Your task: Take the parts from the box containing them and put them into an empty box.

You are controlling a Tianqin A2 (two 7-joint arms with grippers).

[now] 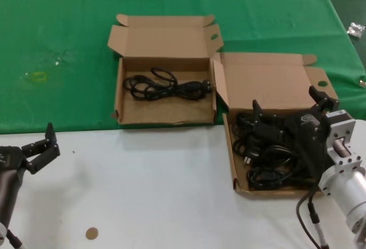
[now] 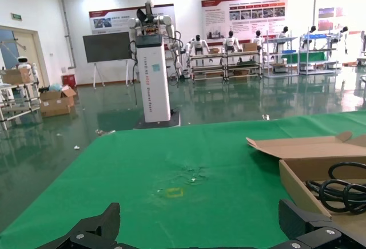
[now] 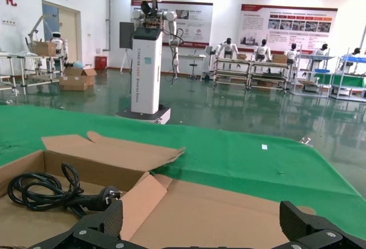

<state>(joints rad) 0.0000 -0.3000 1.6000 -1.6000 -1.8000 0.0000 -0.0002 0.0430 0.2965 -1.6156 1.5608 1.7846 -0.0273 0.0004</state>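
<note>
The box containing them (image 1: 230, 146) lies at the right with its lid (image 3: 229, 209) laid back. It holds a pile of black power cables (image 1: 269, 163). My right gripper (image 1: 289, 105) (image 3: 206, 226) hovers open just above this pile, nothing between its fingers. To its left sits the second box, the empty box (image 1: 122, 86) (image 3: 86, 166) (image 2: 297, 183) of the task, with one coiled black cable (image 1: 166, 85) (image 3: 40, 187) (image 2: 340, 190) in it. My left gripper (image 1: 40, 149) (image 2: 200, 229) is parked open over the white table at the near left, holding nothing.
Both boxes rest at the near edge of a green cloth (image 1: 63, 26); a white table (image 1: 148, 186) lies in front. A small brown disc (image 1: 91, 233) lies on the white table. A yellowish mark (image 1: 37, 76) and a clear bag (image 1: 355, 28) are on the cloth.
</note>
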